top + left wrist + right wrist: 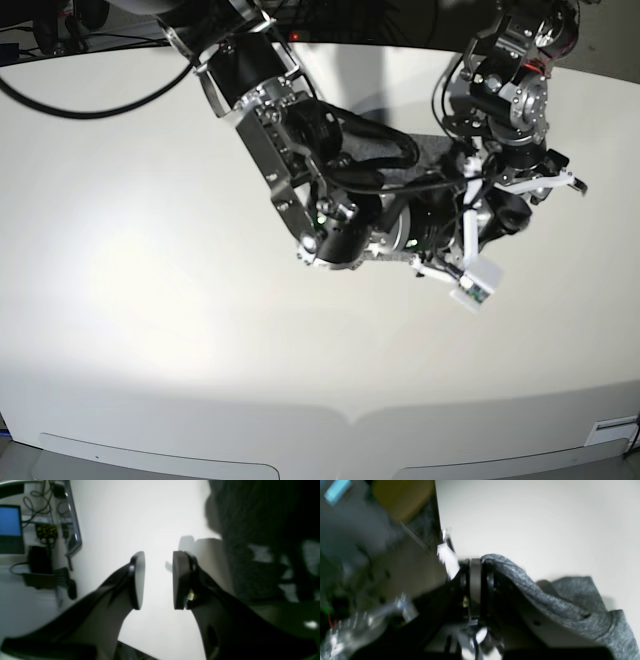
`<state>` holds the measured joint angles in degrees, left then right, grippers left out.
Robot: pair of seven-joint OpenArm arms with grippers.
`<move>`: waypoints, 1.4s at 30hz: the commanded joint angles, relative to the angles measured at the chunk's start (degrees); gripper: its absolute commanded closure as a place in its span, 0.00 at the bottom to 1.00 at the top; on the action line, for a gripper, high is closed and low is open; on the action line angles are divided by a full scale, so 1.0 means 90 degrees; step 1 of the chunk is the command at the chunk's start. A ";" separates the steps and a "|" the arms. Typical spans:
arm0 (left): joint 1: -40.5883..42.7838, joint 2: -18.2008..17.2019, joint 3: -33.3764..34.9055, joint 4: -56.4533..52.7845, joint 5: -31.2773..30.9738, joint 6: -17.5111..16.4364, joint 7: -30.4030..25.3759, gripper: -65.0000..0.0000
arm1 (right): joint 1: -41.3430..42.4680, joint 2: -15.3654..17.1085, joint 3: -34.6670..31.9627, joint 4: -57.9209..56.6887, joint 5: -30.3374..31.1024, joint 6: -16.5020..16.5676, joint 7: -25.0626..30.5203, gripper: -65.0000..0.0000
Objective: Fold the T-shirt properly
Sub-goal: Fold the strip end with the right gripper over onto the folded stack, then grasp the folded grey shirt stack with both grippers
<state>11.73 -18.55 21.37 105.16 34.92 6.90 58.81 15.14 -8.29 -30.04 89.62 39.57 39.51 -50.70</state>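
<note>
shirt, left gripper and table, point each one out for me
shirt (570, 597), right wrist view, on the grey fold beside the closed jaws
left gripper (158, 580), left wrist view, midway between its open fingertips
table (150, 300), base view, on bare white top

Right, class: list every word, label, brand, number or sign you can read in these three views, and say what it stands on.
None can be read.
Blue screen in the left wrist view: glowing, but too blurred to show any text.
T-shirt: plain grey, no print.
Table: bare white, no markings.
</note>
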 commanded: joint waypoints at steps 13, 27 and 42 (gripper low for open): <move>-0.0049 -0.0651 -0.0046 0.0816 0.0032 0.0641 0.0920 0.72 | 0.0134 -0.0078 0.0007 0.0083 -0.0209 0.0055 0.0323 1.00; -0.0032 -0.1401 -0.0046 0.0816 -0.0437 0.0372 0.1039 0.72 | 0.0131 -0.0078 0.0007 0.0083 -0.0238 0.0055 0.0491 1.00; -0.0034 -0.2004 -0.0046 0.0816 -0.0527 0.0226 0.1137 0.72 | 0.0172 -0.0078 -0.0005 -0.1275 -0.0549 0.0055 0.1489 1.00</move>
<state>12.03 -35.70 21.37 111.39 28.82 8.56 69.23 15.22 -8.14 -30.06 77.01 33.30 39.46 -38.96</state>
